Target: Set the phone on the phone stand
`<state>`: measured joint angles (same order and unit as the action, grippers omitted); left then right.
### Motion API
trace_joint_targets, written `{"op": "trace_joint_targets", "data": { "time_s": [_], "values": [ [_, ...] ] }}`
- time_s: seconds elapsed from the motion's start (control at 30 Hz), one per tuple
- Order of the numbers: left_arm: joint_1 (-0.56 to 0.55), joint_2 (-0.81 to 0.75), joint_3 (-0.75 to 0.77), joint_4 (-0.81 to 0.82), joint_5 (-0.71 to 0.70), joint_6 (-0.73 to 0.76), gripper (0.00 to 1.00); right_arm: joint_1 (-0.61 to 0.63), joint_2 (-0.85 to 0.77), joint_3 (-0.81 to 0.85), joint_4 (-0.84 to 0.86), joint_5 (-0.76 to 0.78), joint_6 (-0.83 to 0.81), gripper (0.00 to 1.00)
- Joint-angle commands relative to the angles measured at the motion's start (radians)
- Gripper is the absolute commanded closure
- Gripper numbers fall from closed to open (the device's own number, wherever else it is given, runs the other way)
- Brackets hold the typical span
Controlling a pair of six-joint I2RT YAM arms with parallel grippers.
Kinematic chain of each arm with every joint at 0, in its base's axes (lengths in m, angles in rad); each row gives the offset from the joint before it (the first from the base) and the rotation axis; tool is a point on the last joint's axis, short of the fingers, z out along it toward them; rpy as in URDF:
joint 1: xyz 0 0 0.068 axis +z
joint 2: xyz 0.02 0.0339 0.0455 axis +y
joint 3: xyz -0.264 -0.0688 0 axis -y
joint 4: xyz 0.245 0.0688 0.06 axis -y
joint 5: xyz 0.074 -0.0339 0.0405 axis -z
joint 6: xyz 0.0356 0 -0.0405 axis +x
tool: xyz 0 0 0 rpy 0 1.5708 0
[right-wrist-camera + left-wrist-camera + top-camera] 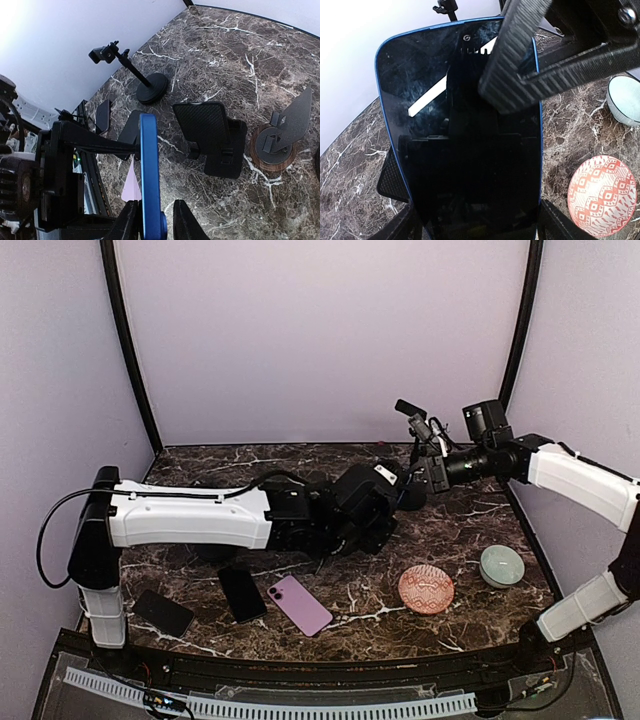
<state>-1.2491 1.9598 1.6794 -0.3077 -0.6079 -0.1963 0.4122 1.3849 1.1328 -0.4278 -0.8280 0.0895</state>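
The blue phone (pixel 445 125) is clamped across its width in the jaws of the left gripper (pixel 475 205). Its thin edge is flanked by the right gripper (pixel 155 222); whether a firm pinch is made cannot be told. The phone is judged stiff, slippery and fragile, so the edges should be held. Beyond the jaws a black stand (pixel 210 135) is seen.

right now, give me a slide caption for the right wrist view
right fingers straddle the edge-on blue phone, black phone stand on the marble table behind

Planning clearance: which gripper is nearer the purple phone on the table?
Left. The left gripper hovers behind and right of the purple phone; the right gripper is farther back-right.
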Motion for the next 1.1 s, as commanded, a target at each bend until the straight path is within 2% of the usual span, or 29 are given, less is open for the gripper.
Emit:
{"op": "trace_joint_targets", "data": {
  "time_s": [0.0, 0.1, 0.13, 0.23, 0.27, 0.33, 0.53, 0.7, 1.07],
  "values": [
    [-0.003, -0.006, 0.031, 0.056, -0.026, 0.006, 1.0, 0.011, -0.004, -0.018, 0.051, -0.018, 0.022, 0.79],
    [-0.003, 0.002, 0.036, 0.058, -0.015, 0.022, 0.99, 0.011, -0.012, -0.031, 0.067, -0.02, 0.032, 0.85],
    [-0.003, 0.007, 0.041, 0.054, -0.012, 0.026, 0.94, 0.011, -0.016, -0.037, 0.072, -0.019, 0.036, 0.89],
    [-0.003, 0.015, 0.051, 0.053, -0.012, 0.026, 0.6, 0.011, -0.022, -0.047, 0.084, -0.019, 0.046, 1.0],
    [-0.003, 0.016, 0.049, 0.058, -0.016, 0.019, 0.48, 0.011, -0.024, -0.049, 0.087, -0.018, 0.048, 1.0],
    [-0.002, 0.017, 0.042, 0.07, -0.019, 0.01, 0.31, 0.011, -0.027, -0.05, 0.089, -0.017, 0.051, 1.0],
    [-0.003, 0.021, 0.065, 0.027, -0.04, 0.004, 0.02, 0.011, -0.029, 0.031, 0.032, -0.004, 0.013, 1.0],
    [-0.003, -0.023, 0.067, -0.05, -0.08, -0.011, 0.01, 0.011, -0.008, 0.208, -0.078, 0.092, -0.089, 1.0],
    [-0.003, -0.234, -0.195, 0.001, -0.052, -0.205, 0.01, 0.011, 0.05, 0.373, -0.015, 0.346, -0.091, 1.0]
  ]
}}
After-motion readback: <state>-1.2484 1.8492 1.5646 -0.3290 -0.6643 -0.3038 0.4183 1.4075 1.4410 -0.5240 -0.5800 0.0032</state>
